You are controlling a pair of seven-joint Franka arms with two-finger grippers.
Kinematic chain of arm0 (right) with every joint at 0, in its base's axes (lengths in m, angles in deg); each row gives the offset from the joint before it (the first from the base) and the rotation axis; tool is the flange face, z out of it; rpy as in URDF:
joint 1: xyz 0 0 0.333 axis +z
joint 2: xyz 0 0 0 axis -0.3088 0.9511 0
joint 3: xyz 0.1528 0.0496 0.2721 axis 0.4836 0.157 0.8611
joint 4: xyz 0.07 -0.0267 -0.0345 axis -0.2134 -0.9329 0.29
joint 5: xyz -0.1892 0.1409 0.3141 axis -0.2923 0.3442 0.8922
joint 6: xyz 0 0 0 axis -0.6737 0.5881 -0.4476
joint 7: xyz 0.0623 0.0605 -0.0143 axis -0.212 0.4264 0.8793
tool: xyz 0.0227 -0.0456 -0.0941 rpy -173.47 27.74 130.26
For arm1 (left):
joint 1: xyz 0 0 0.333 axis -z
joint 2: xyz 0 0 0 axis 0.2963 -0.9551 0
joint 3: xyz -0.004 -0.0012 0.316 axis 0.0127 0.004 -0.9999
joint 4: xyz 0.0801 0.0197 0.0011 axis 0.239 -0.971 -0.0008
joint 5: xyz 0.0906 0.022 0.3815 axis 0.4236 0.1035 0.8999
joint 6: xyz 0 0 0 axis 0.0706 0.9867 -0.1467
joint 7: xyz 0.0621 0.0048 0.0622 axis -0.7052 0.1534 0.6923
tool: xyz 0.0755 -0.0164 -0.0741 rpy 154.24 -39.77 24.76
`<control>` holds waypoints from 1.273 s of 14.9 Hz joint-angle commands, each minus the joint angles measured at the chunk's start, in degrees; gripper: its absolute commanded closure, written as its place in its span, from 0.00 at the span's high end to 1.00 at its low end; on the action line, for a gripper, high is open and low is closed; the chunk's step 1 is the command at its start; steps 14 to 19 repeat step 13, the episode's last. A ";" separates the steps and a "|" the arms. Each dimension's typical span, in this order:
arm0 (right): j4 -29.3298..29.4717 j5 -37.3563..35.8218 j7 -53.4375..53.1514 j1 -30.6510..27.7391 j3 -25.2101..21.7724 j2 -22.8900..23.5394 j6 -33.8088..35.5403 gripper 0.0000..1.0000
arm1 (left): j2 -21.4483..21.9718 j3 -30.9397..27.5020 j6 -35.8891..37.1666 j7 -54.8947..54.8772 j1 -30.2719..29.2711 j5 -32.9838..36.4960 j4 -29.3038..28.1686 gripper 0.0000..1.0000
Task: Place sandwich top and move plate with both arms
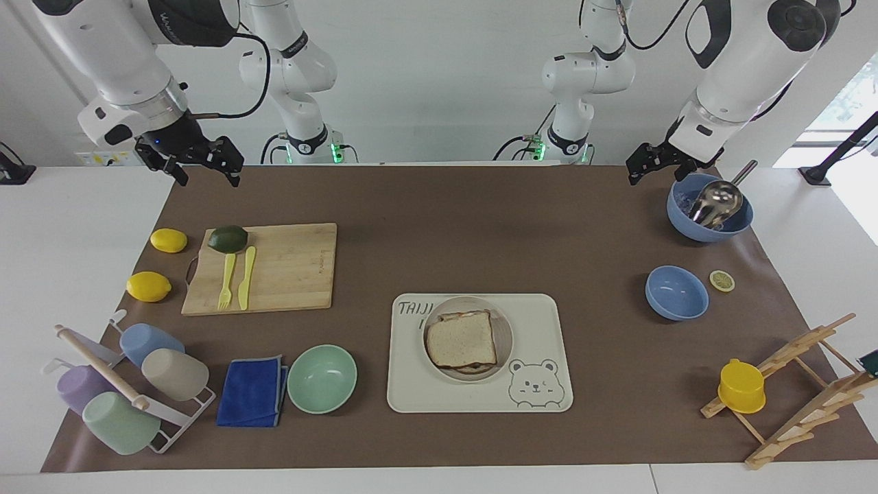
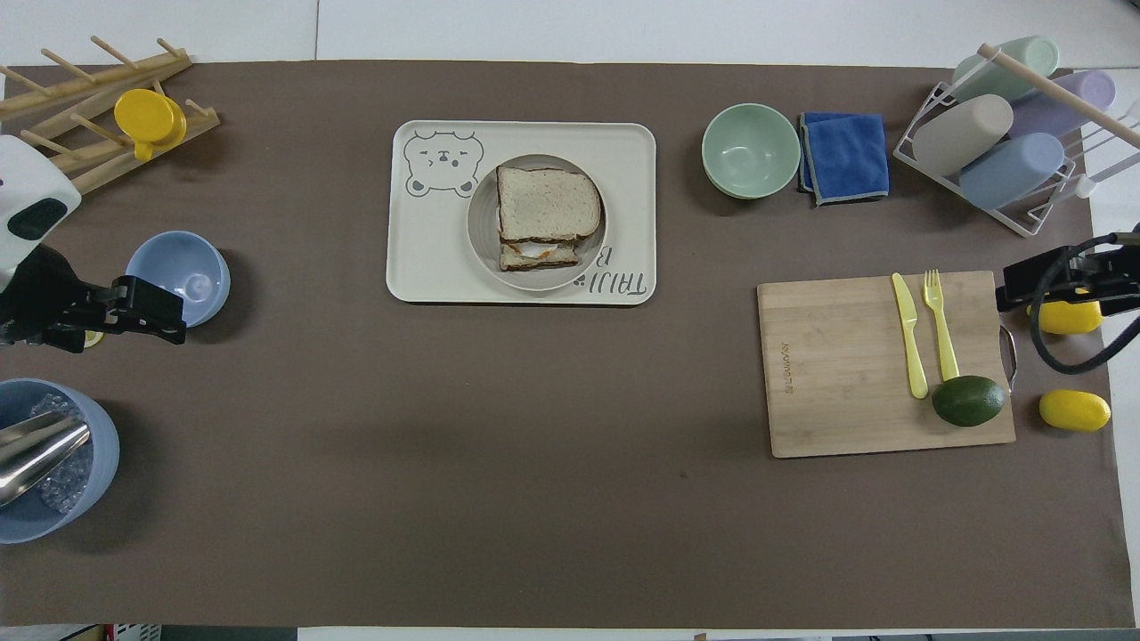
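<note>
The sandwich top (image 1: 461,339), a light brown bread slice, lies on the egg toast (image 2: 539,255) in the grey-beige plate (image 1: 505,328). It also shows in the overhead view (image 2: 547,203). The plate (image 2: 482,227) stands on the cream bear tray (image 1: 542,322). My left gripper (image 1: 655,173) is open and empty, raised over the left arm's end of the mat, by the blue bowls; it also shows in the overhead view (image 2: 174,313). My right gripper (image 1: 206,180) is open and empty, raised over the right arm's end, and waits there (image 2: 1011,287).
A small blue bowl (image 1: 676,293), a lemon slice (image 1: 721,280) and an ice bowl with a metal scoop (image 1: 710,206) stand at the left arm's end. A cutting board (image 1: 288,267) with cutlery and an avocado, two lemons, a mint bowl (image 1: 322,379), a blue cloth and a cup rack are at the right arm's end.
</note>
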 commanded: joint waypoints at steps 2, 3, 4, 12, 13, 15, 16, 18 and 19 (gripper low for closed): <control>0.23 0.41 0.97 -0.52 0.40 -0.13 -0.64 1.00 | 0.33 -1.15 -0.40 -1.16 0.57 0.44 0.30 1.00; 0.23 0.41 0.97 -0.52 0.40 -0.13 -0.64 1.00 | 0.33 -1.33 -0.92 -1.16 0.57 -0.08 0.30 1.00; 0.23 0.41 0.97 -0.52 0.40 -0.04 -0.64 1.00 | 0.33 -1.33 -1.54 -1.07 0.57 -0.09 0.39 1.00; 0.23 0.41 1.15 -0.44 0.40 -0.04 -1.34 1.00 | 1.73 -1.33 -4.53 -1.86 -0.40 -1.76 -0.75 1.00; 0.23 0.41 1.15 -0.52 0.40 -0.04 -1.34 1.00 | 1.73 -1.24 -4.45 -1.86 -0.40 -1.76 -0.67 1.00; 0.23 0.41 1.15 -0.52 0.40 -0.04 -1.34 1.00 | 1.73 -1.24 -4.45 -1.86 -0.40 -1.76 -0.67 1.00; 0.23 0.41 1.15 -0.52 0.40 -0.04 -1.34 1.00 | 1.73 -1.24 -4.45 -1.86 -0.40 -1.76 -0.67 1.00; 0.23 0.41 1.15 -0.52 0.40 -0.04 -1.34 1.00 | 1.73 -1.24 -4.45 -1.86 -0.40 -1.76 -0.67 1.00; 0.23 0.41 1.15 -0.52 0.40 -0.04 -1.34 1.00 | 1.73 -1.24 -4.45 -1.86 -0.40 -1.76 -0.67 1.00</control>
